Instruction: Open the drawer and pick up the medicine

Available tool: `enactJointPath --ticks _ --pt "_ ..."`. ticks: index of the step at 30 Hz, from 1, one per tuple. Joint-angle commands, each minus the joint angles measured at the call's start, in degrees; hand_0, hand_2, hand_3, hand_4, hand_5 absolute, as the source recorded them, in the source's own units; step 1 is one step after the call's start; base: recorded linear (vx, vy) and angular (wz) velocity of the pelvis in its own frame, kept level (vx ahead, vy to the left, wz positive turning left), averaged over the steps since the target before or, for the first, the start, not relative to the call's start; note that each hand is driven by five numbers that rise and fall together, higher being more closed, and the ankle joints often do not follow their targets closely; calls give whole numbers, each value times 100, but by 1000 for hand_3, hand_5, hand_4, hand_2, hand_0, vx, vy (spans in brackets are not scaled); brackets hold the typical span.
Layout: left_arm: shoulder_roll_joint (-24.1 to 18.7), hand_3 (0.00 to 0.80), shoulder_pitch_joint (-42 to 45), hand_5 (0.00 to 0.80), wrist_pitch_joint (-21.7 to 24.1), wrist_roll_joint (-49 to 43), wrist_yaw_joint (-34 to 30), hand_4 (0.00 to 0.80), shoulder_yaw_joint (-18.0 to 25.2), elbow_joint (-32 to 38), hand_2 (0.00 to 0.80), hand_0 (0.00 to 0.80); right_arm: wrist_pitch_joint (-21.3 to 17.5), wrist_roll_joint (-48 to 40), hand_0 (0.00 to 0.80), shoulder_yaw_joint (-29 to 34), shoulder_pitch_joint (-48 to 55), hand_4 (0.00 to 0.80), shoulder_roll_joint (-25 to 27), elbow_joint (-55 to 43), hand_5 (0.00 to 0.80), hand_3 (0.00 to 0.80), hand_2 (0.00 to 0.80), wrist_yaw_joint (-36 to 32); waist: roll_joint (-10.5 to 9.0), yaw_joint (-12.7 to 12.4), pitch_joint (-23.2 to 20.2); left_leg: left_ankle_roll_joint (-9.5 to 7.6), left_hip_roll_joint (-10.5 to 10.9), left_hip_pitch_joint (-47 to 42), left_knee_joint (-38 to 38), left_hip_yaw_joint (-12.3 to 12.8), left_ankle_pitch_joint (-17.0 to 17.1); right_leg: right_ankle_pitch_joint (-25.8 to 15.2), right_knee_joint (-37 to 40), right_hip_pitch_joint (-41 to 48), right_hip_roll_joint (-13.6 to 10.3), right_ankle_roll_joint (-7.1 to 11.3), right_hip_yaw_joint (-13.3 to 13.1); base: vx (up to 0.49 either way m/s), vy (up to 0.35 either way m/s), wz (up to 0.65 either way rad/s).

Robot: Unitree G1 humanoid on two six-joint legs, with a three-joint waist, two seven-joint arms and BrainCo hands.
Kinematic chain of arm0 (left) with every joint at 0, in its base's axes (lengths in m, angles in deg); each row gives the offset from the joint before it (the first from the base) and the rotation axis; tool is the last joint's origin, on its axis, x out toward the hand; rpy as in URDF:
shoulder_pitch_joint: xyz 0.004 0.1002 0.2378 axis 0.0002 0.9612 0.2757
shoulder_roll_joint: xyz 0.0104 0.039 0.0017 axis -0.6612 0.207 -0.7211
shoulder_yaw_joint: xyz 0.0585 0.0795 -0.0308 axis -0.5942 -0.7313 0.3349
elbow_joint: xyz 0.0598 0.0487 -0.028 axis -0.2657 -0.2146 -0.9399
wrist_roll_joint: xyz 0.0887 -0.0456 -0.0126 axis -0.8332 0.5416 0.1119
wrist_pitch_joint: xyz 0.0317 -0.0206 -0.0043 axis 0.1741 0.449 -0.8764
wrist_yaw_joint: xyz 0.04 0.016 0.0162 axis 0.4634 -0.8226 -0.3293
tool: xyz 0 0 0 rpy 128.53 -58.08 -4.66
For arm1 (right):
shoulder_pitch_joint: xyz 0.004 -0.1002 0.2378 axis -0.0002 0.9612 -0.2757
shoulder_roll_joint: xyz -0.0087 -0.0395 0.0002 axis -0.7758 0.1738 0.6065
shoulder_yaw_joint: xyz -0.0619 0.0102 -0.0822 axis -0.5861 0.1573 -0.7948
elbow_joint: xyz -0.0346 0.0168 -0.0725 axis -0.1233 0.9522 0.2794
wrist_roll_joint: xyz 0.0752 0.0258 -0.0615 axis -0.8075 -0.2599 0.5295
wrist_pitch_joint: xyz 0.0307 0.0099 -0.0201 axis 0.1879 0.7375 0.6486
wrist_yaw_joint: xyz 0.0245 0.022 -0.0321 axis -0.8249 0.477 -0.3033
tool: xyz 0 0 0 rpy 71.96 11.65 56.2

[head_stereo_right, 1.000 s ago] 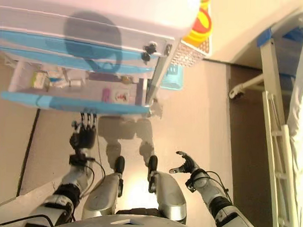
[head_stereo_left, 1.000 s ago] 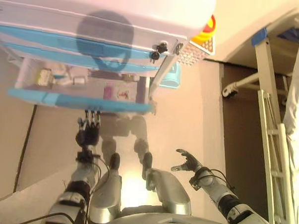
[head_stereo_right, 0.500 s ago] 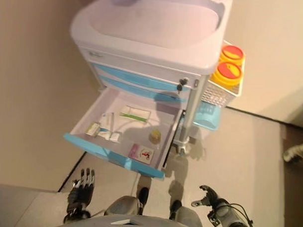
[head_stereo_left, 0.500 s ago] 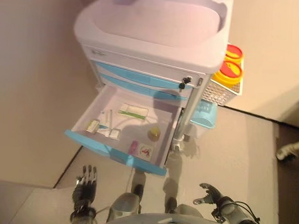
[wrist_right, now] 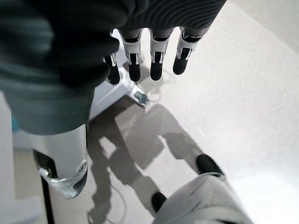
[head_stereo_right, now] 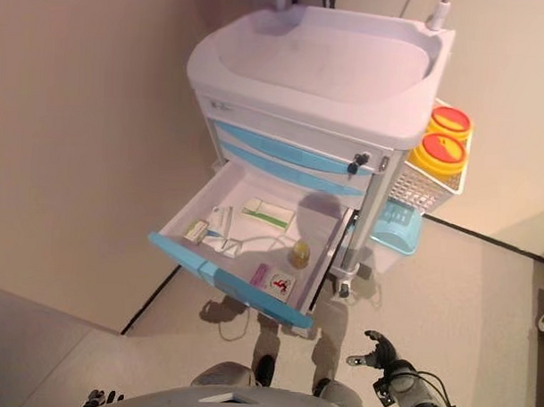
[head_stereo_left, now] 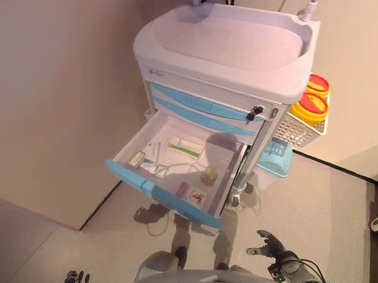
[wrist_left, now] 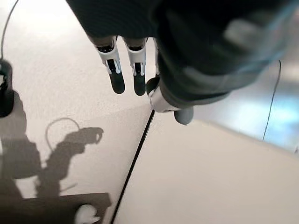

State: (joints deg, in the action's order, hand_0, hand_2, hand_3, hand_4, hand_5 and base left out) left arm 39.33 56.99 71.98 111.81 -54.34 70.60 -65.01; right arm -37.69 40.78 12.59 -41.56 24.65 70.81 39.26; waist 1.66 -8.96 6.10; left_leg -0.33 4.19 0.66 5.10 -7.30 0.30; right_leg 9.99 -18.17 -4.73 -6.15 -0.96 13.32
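The white medical cart (head_stereo_left: 231, 43) stands ahead with its lowest blue-fronted drawer (head_stereo_left: 161, 193) pulled out. Inside lie a small yellow bottle (head_stereo_left: 209, 175), a green-and-white box (head_stereo_left: 184, 147), a white pack (head_stereo_left: 152, 154), a small box (head_stereo_left: 136, 158), a pink item (head_stereo_left: 182, 190) and a card (head_stereo_left: 196, 197). My left hand (head_stereo_left: 75, 278) is low at the view's bottom left, well short of the drawer, fingers (wrist_left: 115, 74) straight over the floor. My right hand (head_stereo_left: 267, 243) hangs open at the lower right, fingers (wrist_right: 156, 65) straight, holding nothing.
Two closed blue drawers (head_stereo_left: 203, 114) sit above the open one. A wire basket with red-lidded yellow tubs (head_stereo_left: 309, 109) and a blue bin (head_stereo_left: 277, 156) hang on the cart's right side. A wall (head_stereo_left: 53, 79) runs along the left. A cart caster (wrist_right: 140, 98) is near my right hand.
The camera has swung up, so the whole cart and the drawer's inside now show. My left hand has dropped back from the drawer front toward the view's bottom edge.
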Motion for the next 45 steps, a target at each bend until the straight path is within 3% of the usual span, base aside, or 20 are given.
enactJointPath --ticks 1,2,8,10,12,17,22,25,34,45 --pt "23 0 -186 0 308 -1193 164 0 -352 139 0 0 -499 -477 0 102 -215 0 98 -596 0 0 0 342 -148 115 157 -10 201 3 229 -34 -590 -451 1296 824 96 177 -269 42 34 -8" --pt "55 0 -182 0 292 -1549 205 0 -515 182 0 0 -633 -519 0 100 -191 0 115 -846 0 0 0 442 -157 147 136 -25 196 -25 193 -11 -590 -472 1322 830 107 187 -302 44 27 -9" --pt "71 0 -128 0 505 -4289 709 0 -1973 627 0 0 -310 -488 0 -20 -157 0 507 -3770 0 0 0 901 -235 459 79 -136 118 -145 -21 254 -607 -593 1373 720 173 278 -601 36 33 -18" --pt "18 0 -168 0 503 -4710 874 0 -2359 657 0 0 -391 -236 0 2 -238 0 702 -4411 0 0 0 988 -235 556 76 -159 100 -185 -79 339 -611 -623 1387 690 181 310 -681 27 82 -20" --pt "-5 0 -257 0 306 -5072 947 0 -2622 597 0 0 -741 332 0 -67 -489 0 950 -4999 0 0 0 1218 -226 625 63 -186 77 -257 -205 425 -603 -667 1424 660 184 363 -756 38 103 -20" --pt "20 0 -477 0 51 -5544 1041 0 -3070 396 0 0 -900 813 0 -464 -1439 0 1385 -5646 0 0 0 1286 -290 557 57 -185 39 -286 -381 520 -556 -776 1503 605 126 476 -787 31 51 -14" --pt "-11 0 -605 0 -137 -5643 1064 0 -3048 249 0 0 -824 1020 0 -993 -2404 0 1501 -5595 0 0 0 1089 -430 354 104 -166 29 -225 -408 532 -538 -867 1591 573 46 550 -690 21 5 -2" --pt "-106 0 -709 0 -113 -5781 1008 0 -3216 357 0 0 -538 1308 0 -1509 -3091 0 1519 -5330 0 0 0 1012 -495 166 186 -165 25 -105 -379 495 -516 -927 1629 509 -1 582 -613 8 -8 9" --pt "-524 0 -1230 0 -251 -5438 1004 0 -3446 718 0 0 -354 1770 0 -2584 -4509 0 1548 -3776 0 0 0 922 -653 -319 648 -175 22 409 -329 230 -347 -1023 1580 187 -34 621 -330 -77 -46 19" --pt "-746 0 -1449 0 -142 -5582 1022 0 -3475 547 0 0 -233 1916 0 -3324 -4959 0 1417 -2281 0 0 0 186 -892 -645 919 -163 -28 640 -456 96 -214 -1082 1628 70 4 637 -110 3 -59 15"
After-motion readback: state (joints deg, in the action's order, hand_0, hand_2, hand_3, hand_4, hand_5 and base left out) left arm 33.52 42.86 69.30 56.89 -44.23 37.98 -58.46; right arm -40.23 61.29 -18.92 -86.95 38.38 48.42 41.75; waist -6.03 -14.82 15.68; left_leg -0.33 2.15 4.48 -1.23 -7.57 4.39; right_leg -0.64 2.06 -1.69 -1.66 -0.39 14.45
